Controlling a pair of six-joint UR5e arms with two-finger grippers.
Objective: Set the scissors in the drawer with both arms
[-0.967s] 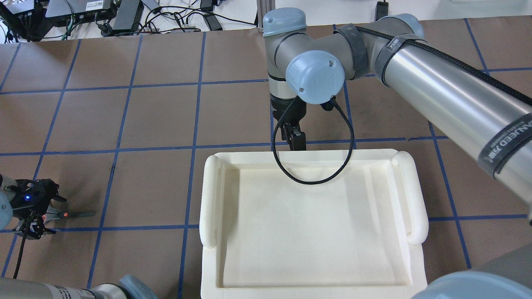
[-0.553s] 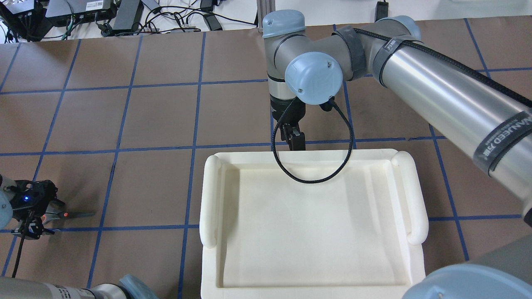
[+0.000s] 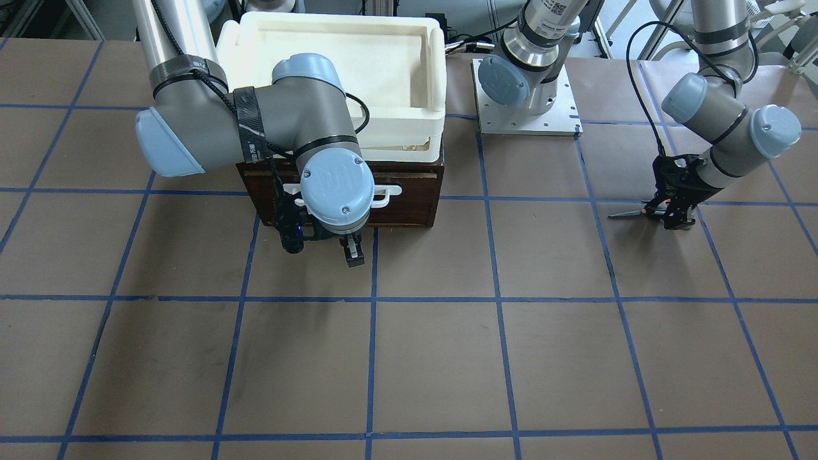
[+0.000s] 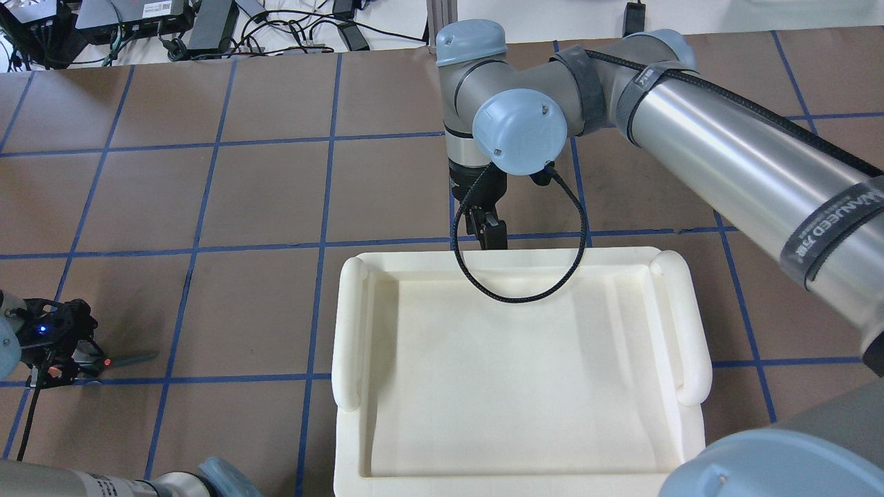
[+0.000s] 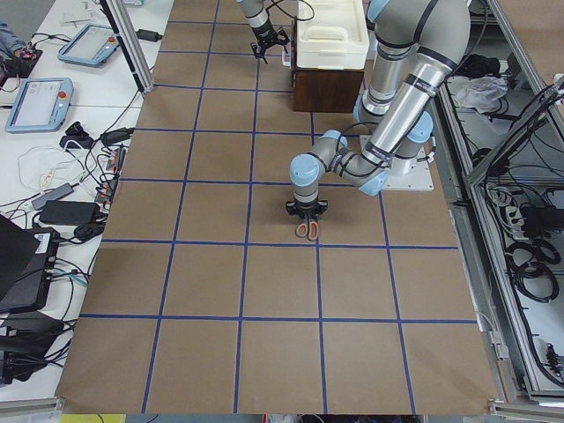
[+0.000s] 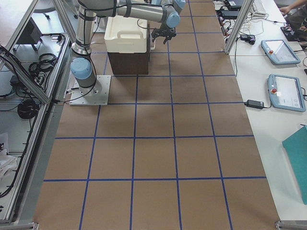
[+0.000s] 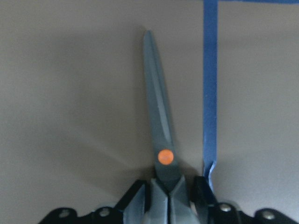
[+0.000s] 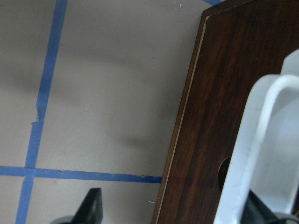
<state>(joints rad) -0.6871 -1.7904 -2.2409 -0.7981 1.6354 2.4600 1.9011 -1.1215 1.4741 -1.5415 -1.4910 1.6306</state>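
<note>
Inside left hand (image 7: 169, 190), scissors (image 7: 158, 112).

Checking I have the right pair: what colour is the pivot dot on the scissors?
Orange, on the scissors; clearest in the left wrist-mounted view.

The strap (image 4: 825, 235) on the right arm (image 4: 725, 159) reads roughly "MANUEED"; its joint cap (image 3: 337, 182) shows "UR".

Cream-white tray (image 4: 349, 331), brown table (image 4: 207, 193), blue tape grid (image 3: 447, 298), tangled cables (image 4: 304, 31), two tablets (image 6: 287, 93)
</note>
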